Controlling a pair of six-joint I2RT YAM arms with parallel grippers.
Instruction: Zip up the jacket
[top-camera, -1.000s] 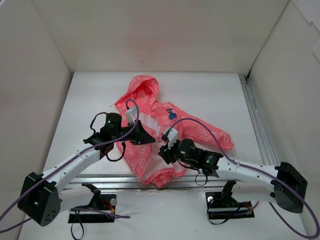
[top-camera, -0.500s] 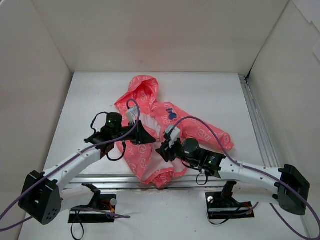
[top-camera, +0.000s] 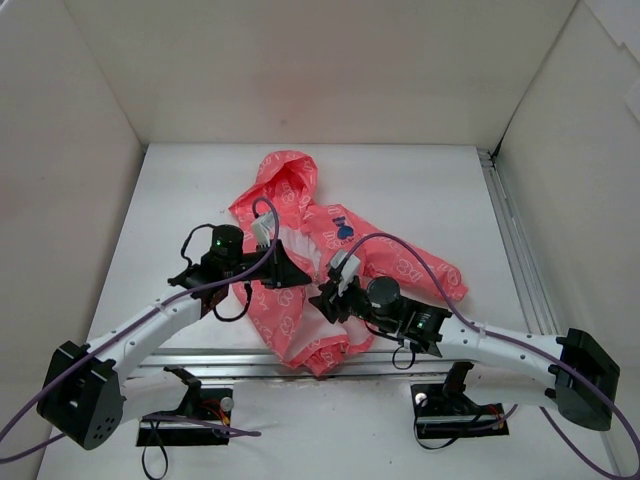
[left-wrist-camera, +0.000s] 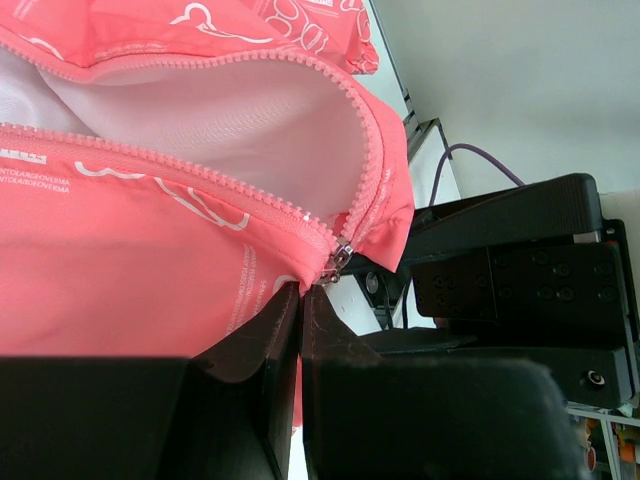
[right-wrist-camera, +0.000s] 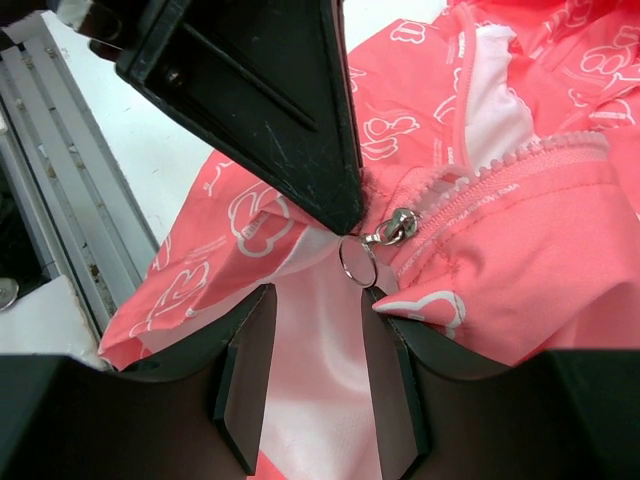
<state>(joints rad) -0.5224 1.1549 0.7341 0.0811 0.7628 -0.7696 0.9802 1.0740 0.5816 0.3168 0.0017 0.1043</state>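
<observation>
Edging a little further toward the open front of the jacket (top-camera: 290, 190), the right claw (right-wrist-camera: 318, 300) now sits slightly left of where it was a second ago. The left claw (left-wrist-camera: 300, 292) has not budged. That small shift matters: in the right wrist view the spread fingers now frame the metal ring (right-wrist-camera: 355, 258) hanging from the slider (right-wrist-camera: 401, 224). The ring is just ahead of the gap, and nothing is gripped yet.

The left claw is pressed together, pinching the jacket's hem right below the slider, so the bottom of the zip is anchored. I'd judge the set-up for the pull nearly done. The right claw needs only to close on the ring and draw it up the teeth (left-wrist-camera: 200, 185). Above the slider the teeth stand apart with white lining showing between them, so the zipping itself has not begun.

The jacket lies in the middle of the surface (top-camera: 180, 200), hood toward the far wall, hem by the near edge between the two arms.

A line of tiny white capitals runs alongside the teeth, but it is too small and blurred for me to read with any confidence. White outline logos repeat over the fabric. A dark blue emblem (top-camera: 344, 229) sits on the chest, and I can make out no wording in it.
</observation>
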